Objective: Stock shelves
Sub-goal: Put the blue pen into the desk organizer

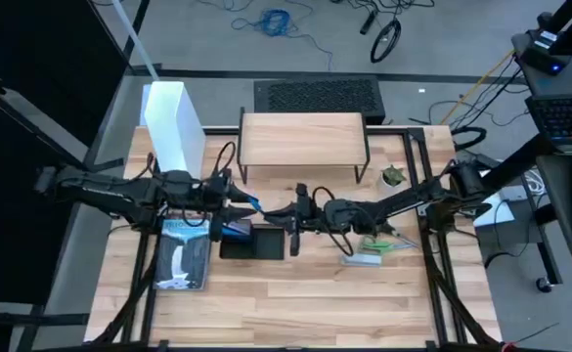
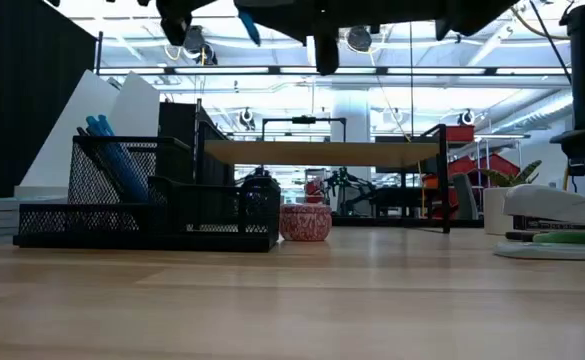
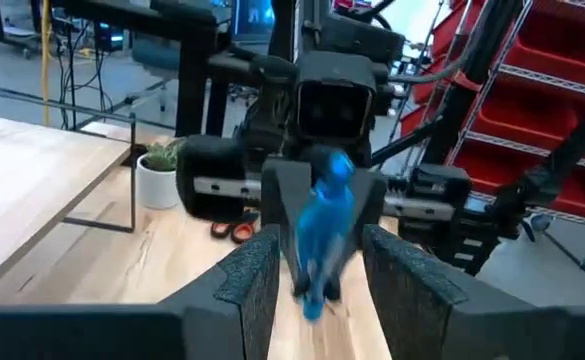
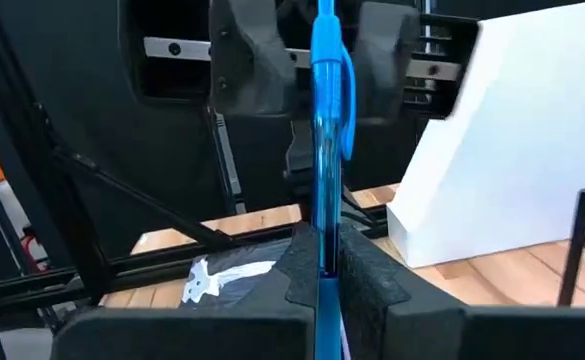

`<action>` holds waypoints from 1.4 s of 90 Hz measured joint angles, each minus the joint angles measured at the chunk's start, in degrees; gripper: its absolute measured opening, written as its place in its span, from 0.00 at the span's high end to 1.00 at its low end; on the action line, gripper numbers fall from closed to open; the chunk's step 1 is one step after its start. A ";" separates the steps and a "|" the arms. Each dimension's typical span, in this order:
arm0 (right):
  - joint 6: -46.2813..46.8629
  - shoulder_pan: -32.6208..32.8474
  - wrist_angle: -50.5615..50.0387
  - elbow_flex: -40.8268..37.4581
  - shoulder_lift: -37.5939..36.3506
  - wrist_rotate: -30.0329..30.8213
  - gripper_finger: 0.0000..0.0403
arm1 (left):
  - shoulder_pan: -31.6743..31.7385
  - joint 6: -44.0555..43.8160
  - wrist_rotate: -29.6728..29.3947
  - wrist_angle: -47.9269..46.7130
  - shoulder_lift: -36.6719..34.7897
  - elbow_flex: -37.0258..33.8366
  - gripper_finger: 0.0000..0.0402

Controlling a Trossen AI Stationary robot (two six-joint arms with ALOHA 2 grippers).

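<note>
in the high view my left claw and my right claw point at each other over the middle of the table, and a blue pen lies between them. just under my left claw is the black organizer tray, and beside it, on my left arm's side, lies a dark booklet. the shelves stand beyond both claws, toward the far edge, with nothing on the top. the white file box stands beside the shelves, behind my left arm. near my right arm are a small plant and some green and white things.

in the low view both claws hang high above the organizer tray, which has blue pens inside. the shelves stand behind it, and a small red pot sits on the table in front of them.

in the left wrist view my left fingers are apart, and the pen is in the gap between them; i cannot tell if they touch it.

in the right wrist view my right fingers are pressed on the pen, which stands upright from them, and the file box is beyond
</note>
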 joint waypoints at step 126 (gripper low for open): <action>3.04 -0.03 -18.11 2.11 -0.04 -1.18 0.67 | -0.17 3.21 -4.20 -22.76 -7.28 -7.43 0.93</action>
